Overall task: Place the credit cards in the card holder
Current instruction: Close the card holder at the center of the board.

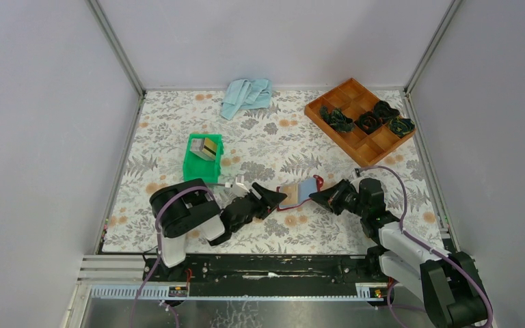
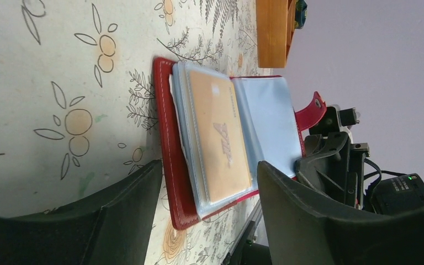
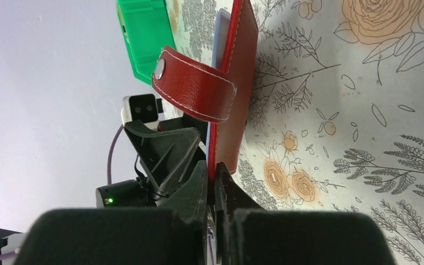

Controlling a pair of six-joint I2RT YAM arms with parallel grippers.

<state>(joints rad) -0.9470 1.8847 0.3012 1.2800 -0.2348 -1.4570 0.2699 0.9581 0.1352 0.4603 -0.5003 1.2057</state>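
The dark red card holder (image 1: 296,193) is held open above the floral table, its pale blue inside up. In the left wrist view a gold credit card (image 2: 219,138) sits in a clear sleeve of the card holder (image 2: 168,138). My left gripper (image 1: 271,198) is open and empty, its fingers (image 2: 130,193) on either side of the holder's near end. My right gripper (image 1: 319,196) is shut on the edge of the holder's right flap (image 3: 237,83), which it holds raised, with the snap tab (image 3: 196,91) hanging out. More cards (image 1: 207,147) stand in the green bin (image 1: 195,167).
An orange compartment tray (image 1: 376,147) with dark tangled items stands at the back right. A light blue cloth (image 1: 246,96) lies at the back centre. The green bin also shows in the right wrist view (image 3: 143,33). The right gripper shows in the left wrist view (image 2: 331,160).
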